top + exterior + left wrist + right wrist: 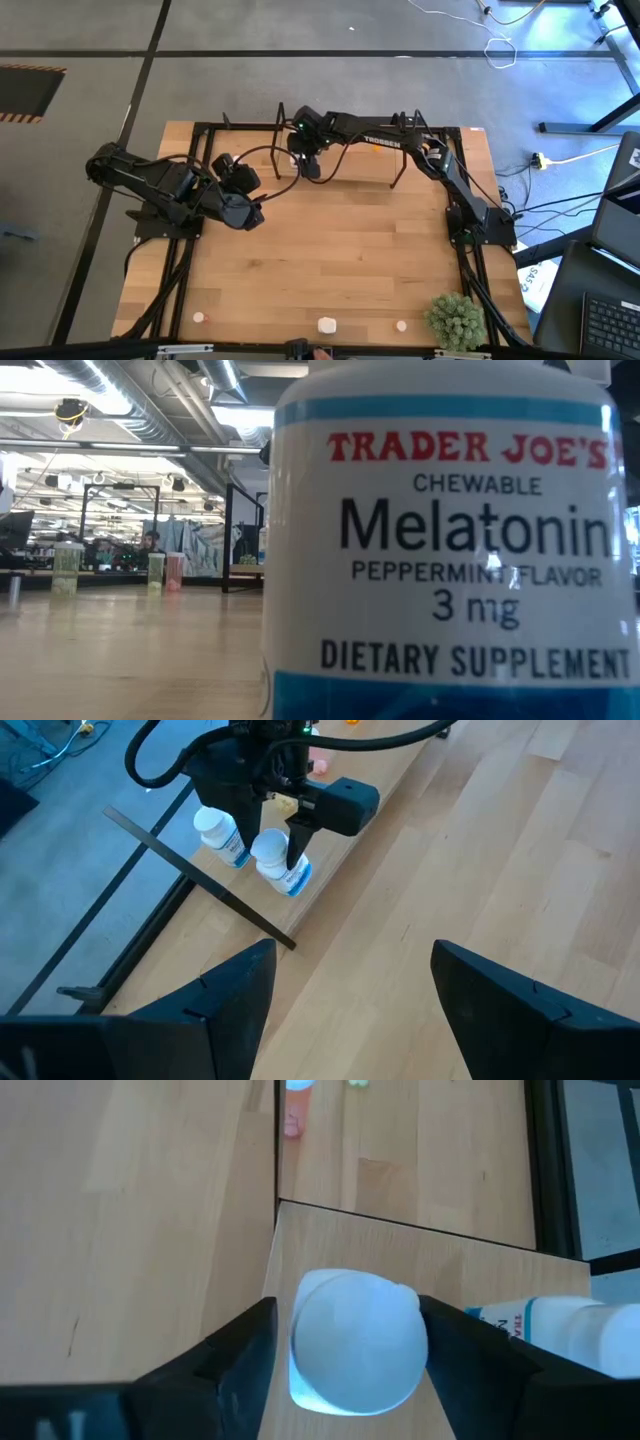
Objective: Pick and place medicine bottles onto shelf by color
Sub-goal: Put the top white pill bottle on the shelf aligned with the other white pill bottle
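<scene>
Two white bottles (282,860) crowd the shelf (330,850) beneath right fingers (268,830)

The middle of the wooden table (330,260) is bare and open for passing. Along the far edge, the shelf (340,150) with black end frames blocks the way. At the near edge stand three small bottles (327,324) and, in the near right corner, a plant (455,320).

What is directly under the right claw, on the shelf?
A white bottle stands upright between the right claw's fingers, on the shelf's pale base. A second white bottle stands beside it. Its label is partly visible from above.
</scene>
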Robot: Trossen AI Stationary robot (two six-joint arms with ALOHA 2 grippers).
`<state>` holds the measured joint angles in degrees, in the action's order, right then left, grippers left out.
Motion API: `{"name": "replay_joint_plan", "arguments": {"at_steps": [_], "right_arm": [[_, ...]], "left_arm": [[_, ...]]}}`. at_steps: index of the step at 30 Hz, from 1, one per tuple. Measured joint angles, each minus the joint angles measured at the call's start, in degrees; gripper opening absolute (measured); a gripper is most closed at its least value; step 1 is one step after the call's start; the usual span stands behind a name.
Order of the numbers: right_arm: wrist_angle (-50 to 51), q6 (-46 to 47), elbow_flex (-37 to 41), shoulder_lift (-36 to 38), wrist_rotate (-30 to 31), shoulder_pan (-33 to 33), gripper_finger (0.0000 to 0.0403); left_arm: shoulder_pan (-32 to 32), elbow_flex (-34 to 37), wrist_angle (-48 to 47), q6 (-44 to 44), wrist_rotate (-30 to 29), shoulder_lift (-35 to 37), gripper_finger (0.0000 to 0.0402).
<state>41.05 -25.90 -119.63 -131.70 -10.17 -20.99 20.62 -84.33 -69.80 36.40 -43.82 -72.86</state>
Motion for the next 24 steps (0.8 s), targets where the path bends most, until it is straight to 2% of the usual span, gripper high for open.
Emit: {"name": "replay_joint_plan", "arguments": {"at_steps": [6, 16, 24], "right_arm": [[-0.25, -0.05, -1.45, -0.02, 0.52, 0.00, 0.0245], [6.40, 2.07, -7.77, -0.02, 8.79, 1.29, 0.0244], [10.73, 6.13, -10.58, 0.00, 11.86, 3.13, 0.0244]], "left_arm": [[0.00, 0.00, 0.00, 0.00, -0.02, 0.00, 0.0263], [0.00, 0.00, 0.00, 0.00, -0.02, 0.00, 0.0263], [0.00, 0.00, 0.00, 0.00, 0.00, 0.00, 0.0263]]}}
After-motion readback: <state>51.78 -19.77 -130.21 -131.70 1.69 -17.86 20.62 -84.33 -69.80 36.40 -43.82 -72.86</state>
